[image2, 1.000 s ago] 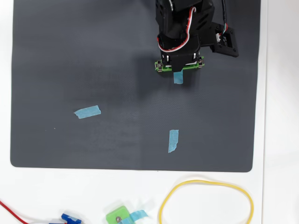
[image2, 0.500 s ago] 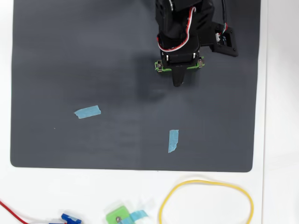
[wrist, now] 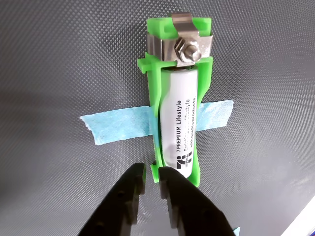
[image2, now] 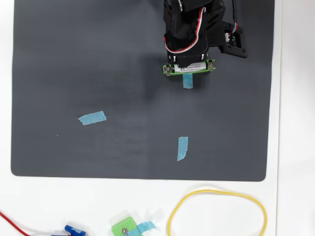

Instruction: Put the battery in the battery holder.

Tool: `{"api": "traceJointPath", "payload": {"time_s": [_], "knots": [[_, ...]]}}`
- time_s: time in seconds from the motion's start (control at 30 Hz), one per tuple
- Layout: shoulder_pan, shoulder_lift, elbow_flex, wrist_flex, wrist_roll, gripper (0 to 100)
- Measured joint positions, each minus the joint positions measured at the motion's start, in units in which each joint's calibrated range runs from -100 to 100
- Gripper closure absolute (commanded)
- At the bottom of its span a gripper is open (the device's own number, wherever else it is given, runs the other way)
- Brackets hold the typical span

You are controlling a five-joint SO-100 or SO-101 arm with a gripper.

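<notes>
**Green holder, white cell seated inside**

Black and nearly closed, the pincer (wrist: 152, 178) shows only a thin slit between its fingers, which grip nothing and sit at the near end of the battery holder (wrist: 156, 132). The one battery (wrist: 181, 123) lies inside that frame (print facing up). A blue tape strip (wrist: 118, 125) runs under the holder on the dark grey textured mat (image2: 98, 59). From overhead, the arm (image2: 189, 27) reaches in from the top edge. Two more tape strips (image2: 92, 117) lie on the mat; the white table (image2: 295, 147) carries a yellow loop (image2: 172, 216).
</notes>
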Motion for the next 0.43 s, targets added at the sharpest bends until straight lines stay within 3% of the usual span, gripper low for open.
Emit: {"api": "traceJointPath", "payload": {"time_s": [0.43], "knots": [[-1.80, 4.16, -2.99, 0.00, 0.93, 100]]}}
